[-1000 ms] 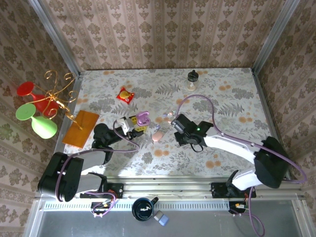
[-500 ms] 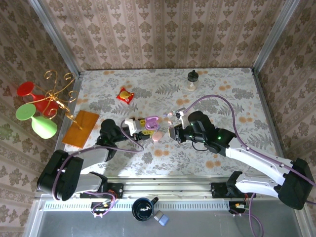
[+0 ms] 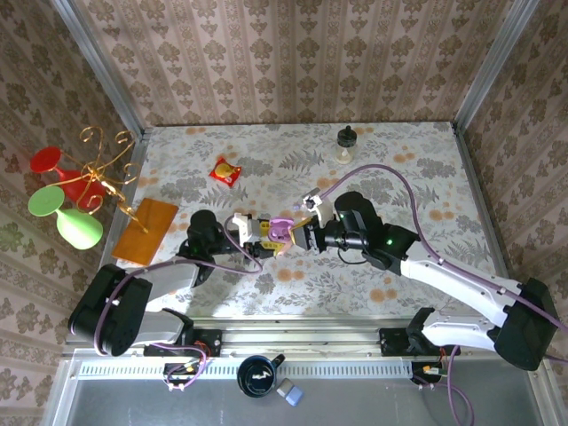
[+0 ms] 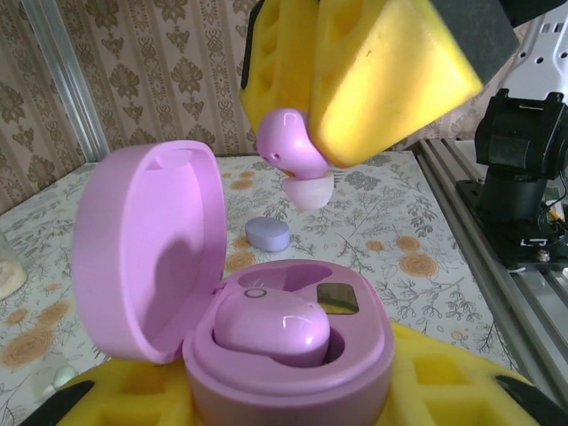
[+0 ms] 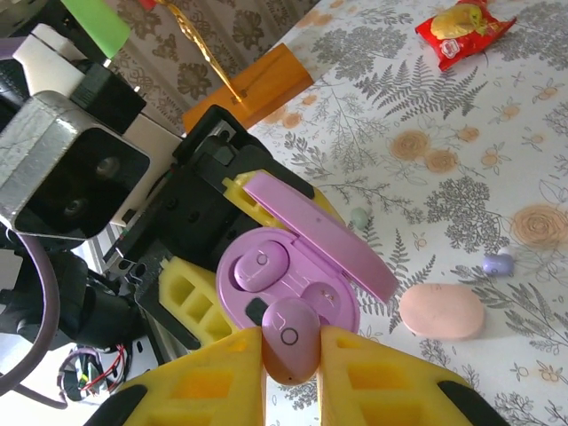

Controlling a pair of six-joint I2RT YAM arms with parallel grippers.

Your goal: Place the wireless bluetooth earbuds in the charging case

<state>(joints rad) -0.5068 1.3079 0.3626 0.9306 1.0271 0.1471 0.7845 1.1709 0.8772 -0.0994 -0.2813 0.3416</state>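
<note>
A lilac-pink charging case (image 4: 293, 355) sits with its lid (image 4: 146, 248) swung open, and my left gripper (image 4: 293, 395) is shut on its base between yellow pads. One pink earbud (image 4: 271, 328) lies seated in the case; the socket beside it (image 5: 324, 297) is empty. My right gripper (image 5: 291, 373) is shut on a second pink earbud (image 5: 288, 351) and holds it just above the case (image 5: 266, 275), apart from it. From above, the left gripper (image 3: 264, 232) and right gripper (image 3: 300, 232) meet at the case (image 3: 282, 229) mid-table.
A closed peach-pink case (image 5: 441, 311), a small lilac bud (image 5: 499, 263) and a mint bud (image 5: 358, 216) lie on the floral table. A red snack packet (image 3: 224, 170), an orange flat pad (image 3: 145, 229), a small bottle (image 3: 345, 142) and a goblet stand (image 3: 62, 191) lie farther off.
The right gripper has risen and swung left with the earbud until it hangs over the case. The left gripper has moved right with the open case to meet it.
</note>
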